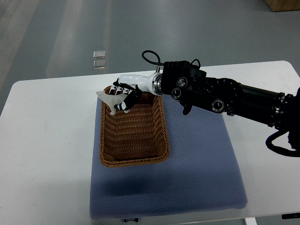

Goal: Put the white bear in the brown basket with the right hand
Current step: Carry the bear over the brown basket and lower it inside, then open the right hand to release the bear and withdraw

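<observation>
Tabletop first, from the left: bare white table (47,140), then a blue-grey mat (197,173) with the brown basket (133,133) standing on its left part, long side running away from the robot. Nothing lies on the basket's woven floor that I can see. Over its far-left corner hangs the white bear (108,99), a pale shape poking out past the rim toward the table, held up off the weave. Wrapped about it are the fingers (131,96) of the right hand (125,95), dark and curled tight against the toy, so the grip looks closed on it (the bear's right part is hidden under them, and I can't make out exactly how much they cover). The bear sticks out to the left of the fingers and slightly toward the robot. Behind comes the white wrist, then the black right arm (234,98) stretching off to the right edge. No left arm shows anywhere. To my eye the carry is nearly done and the release is what's left: I'd want the hand brought a little nearer the basket's middle and lowered before the fingers loosen, since from this corner the toy could well catch the rim and tip outside onto the table.
</observation>
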Action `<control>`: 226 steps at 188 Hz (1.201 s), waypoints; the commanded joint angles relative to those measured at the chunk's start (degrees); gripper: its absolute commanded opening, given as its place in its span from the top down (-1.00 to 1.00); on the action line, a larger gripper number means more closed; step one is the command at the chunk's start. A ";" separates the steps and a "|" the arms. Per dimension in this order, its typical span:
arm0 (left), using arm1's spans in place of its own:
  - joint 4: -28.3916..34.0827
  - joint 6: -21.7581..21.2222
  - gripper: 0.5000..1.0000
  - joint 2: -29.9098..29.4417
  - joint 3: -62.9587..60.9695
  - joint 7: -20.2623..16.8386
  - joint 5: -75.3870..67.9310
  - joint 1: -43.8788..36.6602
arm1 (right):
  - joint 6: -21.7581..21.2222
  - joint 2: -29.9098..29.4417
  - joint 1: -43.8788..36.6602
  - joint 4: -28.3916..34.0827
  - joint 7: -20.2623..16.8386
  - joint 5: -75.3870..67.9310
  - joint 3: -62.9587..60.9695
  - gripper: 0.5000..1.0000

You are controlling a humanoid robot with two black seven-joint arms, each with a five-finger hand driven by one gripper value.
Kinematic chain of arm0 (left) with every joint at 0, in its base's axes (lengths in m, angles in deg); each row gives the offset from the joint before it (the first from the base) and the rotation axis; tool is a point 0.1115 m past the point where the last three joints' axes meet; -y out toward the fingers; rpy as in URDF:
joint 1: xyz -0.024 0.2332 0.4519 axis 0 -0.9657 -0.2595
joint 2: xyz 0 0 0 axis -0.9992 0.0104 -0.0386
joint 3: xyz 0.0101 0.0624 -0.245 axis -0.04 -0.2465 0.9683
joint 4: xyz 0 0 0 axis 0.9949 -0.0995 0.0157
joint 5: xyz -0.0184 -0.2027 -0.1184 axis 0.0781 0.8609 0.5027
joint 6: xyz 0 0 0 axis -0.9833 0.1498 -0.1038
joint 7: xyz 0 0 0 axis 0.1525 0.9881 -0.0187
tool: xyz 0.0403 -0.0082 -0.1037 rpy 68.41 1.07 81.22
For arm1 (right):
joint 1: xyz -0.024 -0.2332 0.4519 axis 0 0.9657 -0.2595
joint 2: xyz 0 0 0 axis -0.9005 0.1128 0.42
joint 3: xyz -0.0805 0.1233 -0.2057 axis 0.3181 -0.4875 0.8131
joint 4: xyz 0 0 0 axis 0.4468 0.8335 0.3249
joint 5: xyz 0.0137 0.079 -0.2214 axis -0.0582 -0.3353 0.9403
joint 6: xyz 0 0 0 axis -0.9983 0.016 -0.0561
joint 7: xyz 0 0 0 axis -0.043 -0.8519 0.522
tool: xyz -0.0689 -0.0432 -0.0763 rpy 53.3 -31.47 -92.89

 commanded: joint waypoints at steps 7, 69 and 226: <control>0.12 0.00 -1.00 0.00 -0.02 -0.01 0.00 0.00 | 1.54 -0.14 2.45 -0.77 0.11 2.78 0.15 1.00; 0.29 0.00 -1.00 0.00 -0.02 -0.01 0.00 0.00 | 2.33 -0.14 5.79 -1.56 0.99 6.48 0.24 1.00; 0.12 0.00 -1.00 0.00 0.07 -0.01 0.00 0.00 | 2.77 3.55 5.09 -1.47 2.13 5.16 -11.62 -0.65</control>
